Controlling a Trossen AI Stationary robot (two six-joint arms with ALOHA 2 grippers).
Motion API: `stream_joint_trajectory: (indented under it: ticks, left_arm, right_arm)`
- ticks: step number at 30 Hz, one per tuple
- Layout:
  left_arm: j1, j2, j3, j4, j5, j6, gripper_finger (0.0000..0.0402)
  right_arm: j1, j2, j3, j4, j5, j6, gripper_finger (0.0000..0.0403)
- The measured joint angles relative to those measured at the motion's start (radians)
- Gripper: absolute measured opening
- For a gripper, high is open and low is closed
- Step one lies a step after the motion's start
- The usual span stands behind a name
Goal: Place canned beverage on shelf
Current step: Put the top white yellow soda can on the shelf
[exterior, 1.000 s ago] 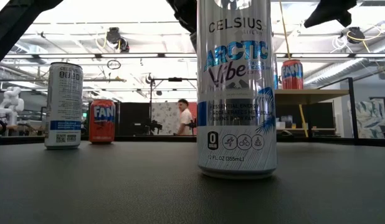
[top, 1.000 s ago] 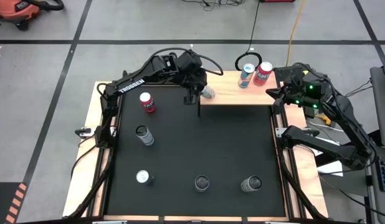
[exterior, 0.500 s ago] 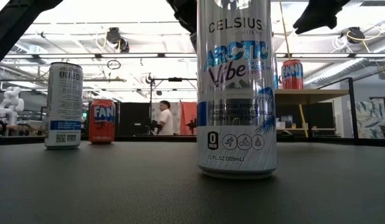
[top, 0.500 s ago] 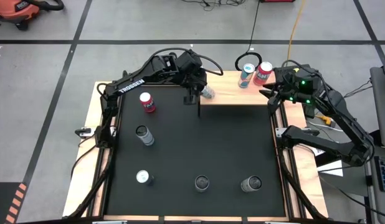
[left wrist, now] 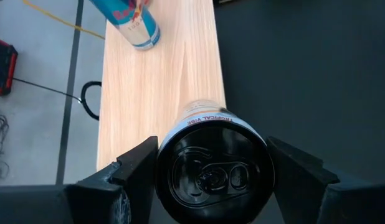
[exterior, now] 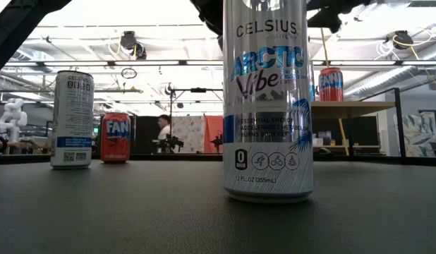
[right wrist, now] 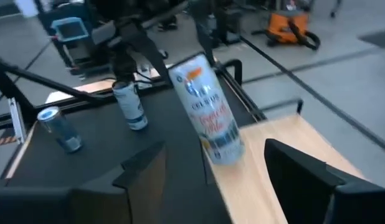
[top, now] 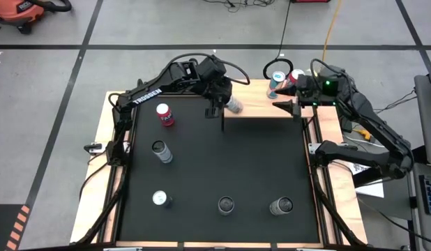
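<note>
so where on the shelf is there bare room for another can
The shelf is bare in its middle, between the can in the left end effector and the two cans at its far right corner, where the right end effector crowds things.

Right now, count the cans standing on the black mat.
5: red can at the far left, dark-topped can nearer, then three along the near edge: left can, middle can, right can. None looks hidden.

Straight ahead of the right end effector (right wrist: 205, 180), whose fingers are spread, a tilted can (right wrist: 208, 109) hangs over the shelf (right wrist: 286, 162). The left end effector (right wrist: 139, 40) holds it.
</note>
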Motion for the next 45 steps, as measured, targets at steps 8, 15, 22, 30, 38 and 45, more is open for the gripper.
stream_joint_trajectory:
  ticks: [8, 15, 22, 30, 38, 45]
  left_arm:
    - [0.0, 0.0, 0.0, 0.007, 0.022, 0.01, 0.0249]
    - [0.0, 0.0, 0.0, 0.008, 0.022, 0.01, 0.0249]
    - [0.0, 0.0, 0.0, 0.008, 0.022, 0.01, 0.0249]
    - [0.0, 0.0, 0.0, 0.008, 0.022, 0.008, 0.0249]
    - [0.0, -0.001, 0.0, 0.008, 0.022, 0.008, 0.0249]
    - [0.0, -0.001, 0.0, 0.008, 0.05, 0.009, 0.0249]
  right_arm:
    - [0.0, 0.099, 0.0, 0.085, -0.053, -0.179, 0.0248]
    - [0.0, 0.164, 0.0, 0.127, -0.172, -0.256, 0.0247]
    - [0.0, 0.23, 0.0, 0.159, -0.172, -0.279, 0.0247]
    - [0.013, 0.238, 0.0, 0.175, -0.173, -0.273, 0.0256]
    - [0.082, 0.24, 0.0, 0.196, -0.168, -0.343, 0.0334]
    - [0.098, 0.243, 0.0, 0.283, -0.164, -0.319, 0.0374]
